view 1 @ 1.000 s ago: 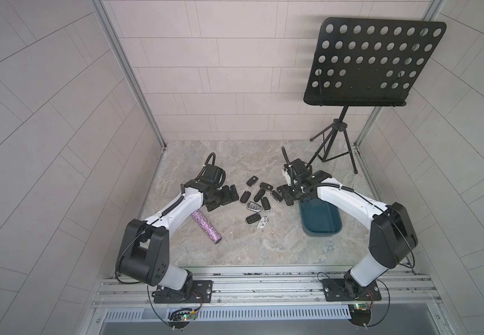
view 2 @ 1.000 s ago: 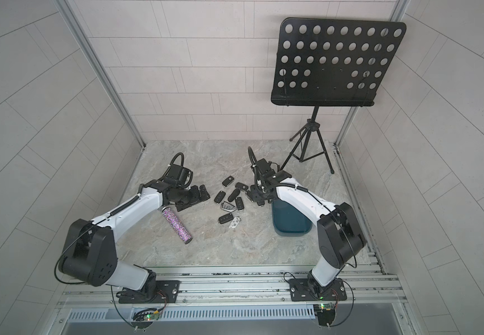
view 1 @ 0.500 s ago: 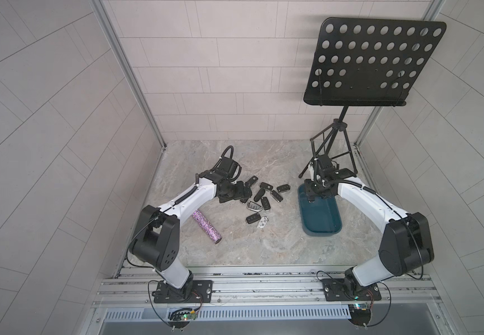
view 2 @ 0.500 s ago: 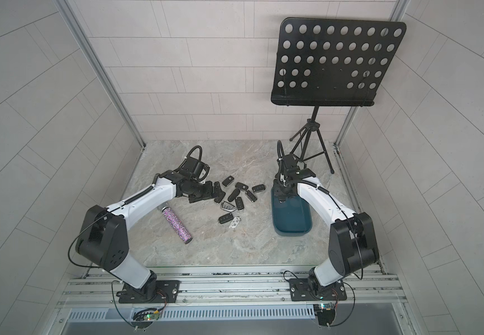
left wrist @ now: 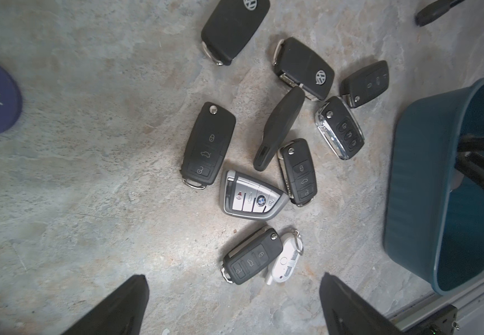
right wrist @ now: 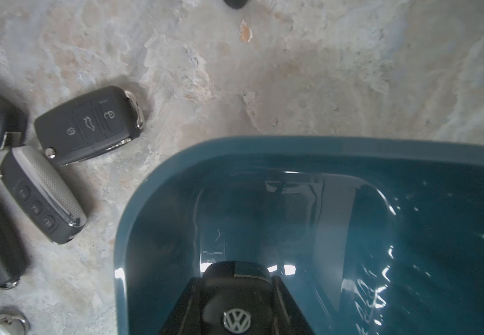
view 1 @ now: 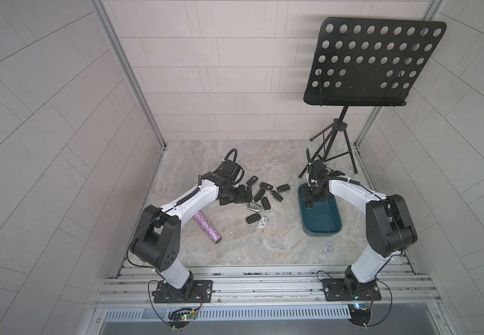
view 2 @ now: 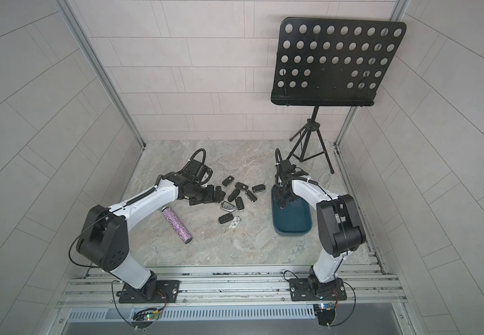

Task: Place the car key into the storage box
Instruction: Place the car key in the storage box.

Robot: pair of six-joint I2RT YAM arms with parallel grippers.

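One downturned right gripper (right wrist: pixel 235 282) clasps car key (right wrist: pixel 237 319) above storage box (right wrist: pixel 293 145); left gripper (left wrist: pixel 233 278) wide.

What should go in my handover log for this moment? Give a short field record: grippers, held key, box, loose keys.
right gripper: shut on the car key
car key: black, VW badge, held over the inside of the storage box
storage box: no key seen lying inside
left gripper: open, above the loose fobs
loose fobs: clustered beside the box, outside it
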